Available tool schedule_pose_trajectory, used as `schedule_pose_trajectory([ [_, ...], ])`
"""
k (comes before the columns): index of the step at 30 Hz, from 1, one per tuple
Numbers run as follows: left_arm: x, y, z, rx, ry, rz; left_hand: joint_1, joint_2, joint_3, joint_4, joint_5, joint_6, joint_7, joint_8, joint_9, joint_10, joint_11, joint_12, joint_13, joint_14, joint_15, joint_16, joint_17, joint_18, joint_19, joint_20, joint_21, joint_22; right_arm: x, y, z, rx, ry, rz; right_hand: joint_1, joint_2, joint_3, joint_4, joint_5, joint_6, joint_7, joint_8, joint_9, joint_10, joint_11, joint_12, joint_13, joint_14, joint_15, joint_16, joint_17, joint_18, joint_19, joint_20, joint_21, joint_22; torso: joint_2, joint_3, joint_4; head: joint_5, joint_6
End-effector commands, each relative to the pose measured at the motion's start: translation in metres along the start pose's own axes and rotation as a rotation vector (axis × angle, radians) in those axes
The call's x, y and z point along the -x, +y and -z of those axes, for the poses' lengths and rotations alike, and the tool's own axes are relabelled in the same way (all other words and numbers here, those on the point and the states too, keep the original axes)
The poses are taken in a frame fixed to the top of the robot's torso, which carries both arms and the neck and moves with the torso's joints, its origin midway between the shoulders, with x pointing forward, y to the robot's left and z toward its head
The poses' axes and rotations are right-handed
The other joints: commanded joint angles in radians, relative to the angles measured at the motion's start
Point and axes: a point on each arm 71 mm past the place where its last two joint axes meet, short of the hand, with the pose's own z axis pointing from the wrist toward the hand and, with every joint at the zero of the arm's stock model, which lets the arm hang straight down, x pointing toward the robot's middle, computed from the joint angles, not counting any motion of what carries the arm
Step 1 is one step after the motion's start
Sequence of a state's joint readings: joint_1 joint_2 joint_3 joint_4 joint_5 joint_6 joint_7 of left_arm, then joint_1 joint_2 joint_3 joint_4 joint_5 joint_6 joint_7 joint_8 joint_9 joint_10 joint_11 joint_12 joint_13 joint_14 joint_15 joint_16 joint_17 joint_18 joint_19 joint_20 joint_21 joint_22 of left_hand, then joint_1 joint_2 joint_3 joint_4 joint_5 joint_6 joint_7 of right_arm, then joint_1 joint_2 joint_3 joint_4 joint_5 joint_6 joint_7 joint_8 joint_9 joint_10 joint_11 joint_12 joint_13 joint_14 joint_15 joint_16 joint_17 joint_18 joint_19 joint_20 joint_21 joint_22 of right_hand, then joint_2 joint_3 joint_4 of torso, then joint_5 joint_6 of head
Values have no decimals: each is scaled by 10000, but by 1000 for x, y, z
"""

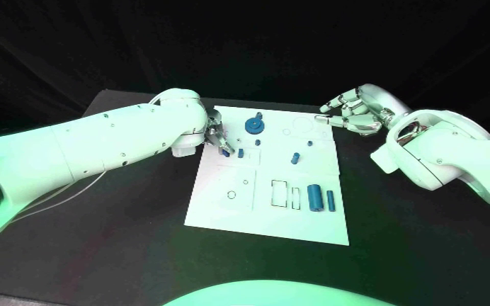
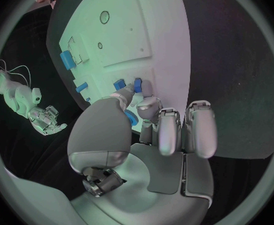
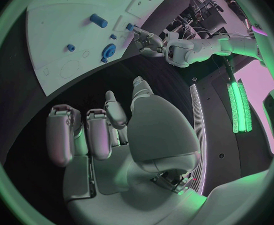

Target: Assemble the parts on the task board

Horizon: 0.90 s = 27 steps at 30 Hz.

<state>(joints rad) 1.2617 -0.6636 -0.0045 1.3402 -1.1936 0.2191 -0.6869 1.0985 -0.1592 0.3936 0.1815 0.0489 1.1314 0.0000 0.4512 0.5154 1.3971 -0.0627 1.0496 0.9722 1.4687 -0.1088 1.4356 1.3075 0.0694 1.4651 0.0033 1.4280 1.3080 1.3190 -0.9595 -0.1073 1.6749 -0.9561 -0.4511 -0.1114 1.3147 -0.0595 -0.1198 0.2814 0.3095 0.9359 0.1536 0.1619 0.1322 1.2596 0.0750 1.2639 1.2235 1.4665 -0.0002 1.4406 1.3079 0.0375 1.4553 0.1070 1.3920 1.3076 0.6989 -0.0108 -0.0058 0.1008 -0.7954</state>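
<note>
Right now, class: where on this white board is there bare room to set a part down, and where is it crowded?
The white task board is bare along its near edge, below the outlined slots, and in its left-centre around a small ring outline. It is crowded at the far left, where the left hand holds a small blue peg beside the blue gear, and by the two blue cylinders near right.

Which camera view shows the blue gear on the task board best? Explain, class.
The head view: the blue gear sits unobstructed near the task board's far edge, seen from above. The right wrist view shows the gear small and slanted; in the left wrist view I cannot pick it out.
</note>
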Motion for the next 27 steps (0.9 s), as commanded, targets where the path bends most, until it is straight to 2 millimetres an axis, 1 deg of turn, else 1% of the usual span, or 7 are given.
schedule_pose_trajectory([
  [1,-2,-2,0,34,222,-199,-11,93,-116,13,23,80,16,33,-28,71,-2,3,-17,636,-67,-14,1198,-175,154,-64,21,275,-1,1,0,68,99,48,0,98,-51,-3,46,62,-18,47,16,8,-48,-14,-5,516,-42,-20,494,114,-23,-32,-65,1406,-1,-1,9,-20,-17],
  [10,-2,-2,-1,75,290,-218,-20,92,-162,32,24,77,19,27,-41,68,0,-5,-21,634,-66,-17,1195,-176,155,-65,22,277,-1,1,0,75,99,47,0,98,-51,-3,46,62,-18,47,16,8,-48,-14,-5,516,-42,-20,494,114,-23,-32,-65,1406,-5,0,0,-4,-14],
  [17,-1,-3,-2,103,243,-133,-41,120,-229,78,24,68,29,12,-64,53,4,-35,-46,634,-63,-19,1193,-177,154,-65,22,278,-1,1,0,79,88,45,-5,114,-102,-1,60,65,-24,62,23,13,-53,-11,-7,517,-48,-31,488,114,-19,-38,-73,1406,2,2,-5,-11,15],
  [19,-1,-3,-3,119,225,-88,-85,136,-323,145,23,44,48,-11,-93,20,16,-94,-98,634,-54,-19,1194,-176,150,-63,15,271,-1,1,0,81,86,45,-5,114,-102,-1,60,65,-24,62,23,13,-53,-11,-7,517,-48,-31,488,114,-19,-38,-73,1406,4,1,-6,-18,19],
  [22,-1,-3,-4,149,229,-51,-257,97,-607,303,21,23,89,-32,-135,-24,46,-160,-150,632,-33,-24,1190,-172,139,-50,-1,248,-1,1,1,82,82,44,-5,114,-102,-1,60,65,-24,62,23,13,-53,-11,-7,517,-48,-31,488,114,-19,-38,-73,1406,2,1,-7,-21,22],
  [27,-1,-2,-4,208,243,-23,-353,90,-1085,493,21,18,107,-34,-193,-50,62,-181,-151,633,-17,-23,1193,-169,136,-33,-9,244,-1,1,1,79,73,44,-7,114,-107,-1,60,64,-24,63,23,-3,-53,-27,-25,511,-48,-48,462,119,-31,-38,-94,1393,-1,6,2,-37,11],
])
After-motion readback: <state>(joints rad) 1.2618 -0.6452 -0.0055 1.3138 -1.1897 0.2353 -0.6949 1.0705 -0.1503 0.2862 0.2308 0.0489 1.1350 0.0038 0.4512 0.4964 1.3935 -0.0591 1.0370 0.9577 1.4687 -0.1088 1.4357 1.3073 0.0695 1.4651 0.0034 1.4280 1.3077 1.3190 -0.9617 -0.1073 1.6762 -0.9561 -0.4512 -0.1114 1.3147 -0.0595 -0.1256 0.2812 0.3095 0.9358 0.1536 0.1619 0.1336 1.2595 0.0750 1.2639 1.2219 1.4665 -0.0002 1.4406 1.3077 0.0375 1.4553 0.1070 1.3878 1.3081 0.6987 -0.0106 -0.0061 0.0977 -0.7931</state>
